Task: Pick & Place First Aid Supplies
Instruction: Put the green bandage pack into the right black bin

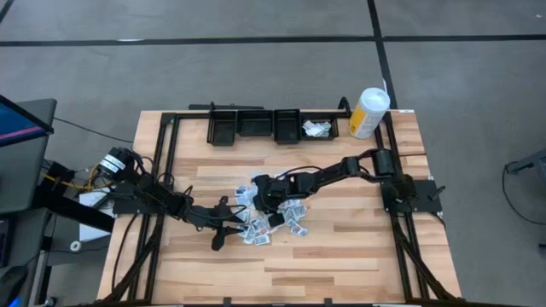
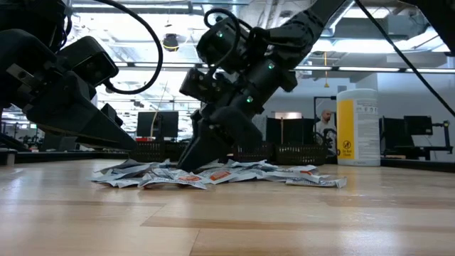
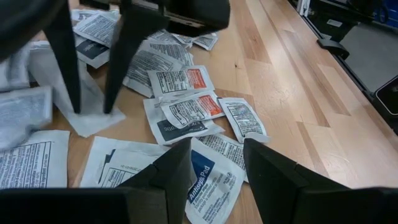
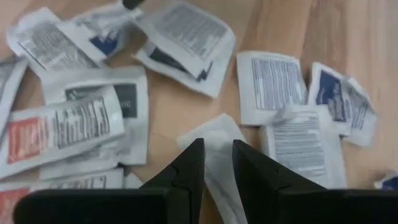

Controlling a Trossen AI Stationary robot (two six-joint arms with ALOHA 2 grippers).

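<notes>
Supplies: a loose heap of small flat paper packets (image 1: 271, 215), white with grey-blue print and a few with orange-red panels, lies on the pale wooden slatted table (image 1: 358, 247), near its middle.
Destination: a row of black open bins (image 1: 256, 126) stands along the far edge; judging by the task, this is where the packets go.
Done: one bin, the one nearest the tall white-and-yellow canister (image 1: 368, 112), already holds a few white packets (image 1: 316, 129); the other bins look empty from above.
Left: most of the packets are still on the table, so the task seems to be in an early part.
Right gripper: the right gripper (image 4: 216, 163) is down on the heap, tips touching a blank white packet (image 4: 214, 140), its fingers drawn close with only a thin gap; whether that packet is pinched cannot be told.
Left gripper: the left gripper (image 3: 214, 163) hovers low at the left edge of the heap, its fingers spread apart and empty over a blue-printed antiseptic packet (image 3: 208, 180).
Step in hand: likely a pick by the right arm.
</notes>
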